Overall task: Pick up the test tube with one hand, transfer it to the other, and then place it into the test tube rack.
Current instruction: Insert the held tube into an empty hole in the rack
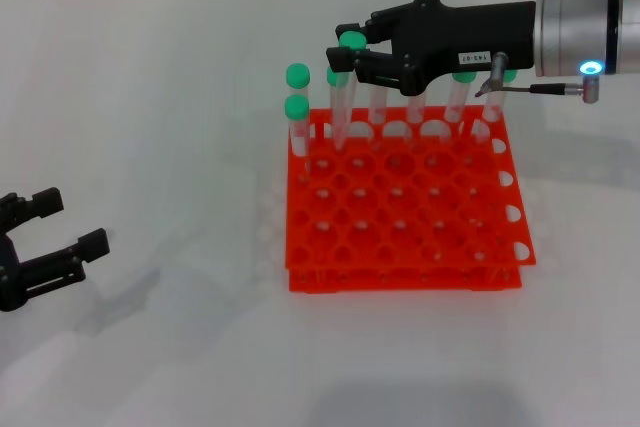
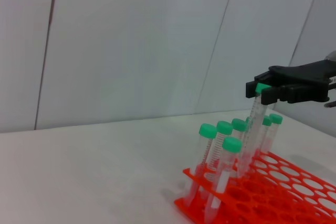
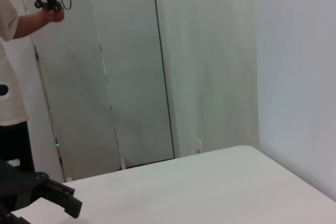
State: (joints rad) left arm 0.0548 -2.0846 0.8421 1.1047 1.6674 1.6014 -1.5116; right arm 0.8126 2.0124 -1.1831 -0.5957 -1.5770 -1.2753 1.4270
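Left gripper [image 1: 62, 229]: low over the worktop [image 1: 150, 97] near its left edge, well apart from the rack. Fingers spread wide, nothing between them.

Test tube rack [image 1: 405, 212]: orange, two-tiered, grid of round holes, sits flat on the worktop right of centre. Two green-capped tubes [image 1: 298, 107] stand upright in holes at the rack's far left corner, one just behind the other. More green-capped tubes stand along the far edge row; several are partly hidden behind the right gripper in the head view. In the left wrist view the standing tubes [image 2: 218, 140] show as a cluster at one end of the rack [image 2: 283, 192], caps at roughly one height.

Test tube [image 1: 343, 97]: held near its green cap by the right gripper [image 1: 345, 47], hanging nearly upright with a slight tilt over the far edge of the rack. Its cap sits higher than the caps of the standing tubes. In the left wrist view the tube [image 2: 252, 129] reaches down towards the rack top; whether its lower end has entered a hole cannot be told.

Right gripper: reaches in from the worktop's right side, above the rack's far row, fingers narrowed onto the tube just under the cap. White label on its body, blue light on the silver wrist [image 1: 575, 32].
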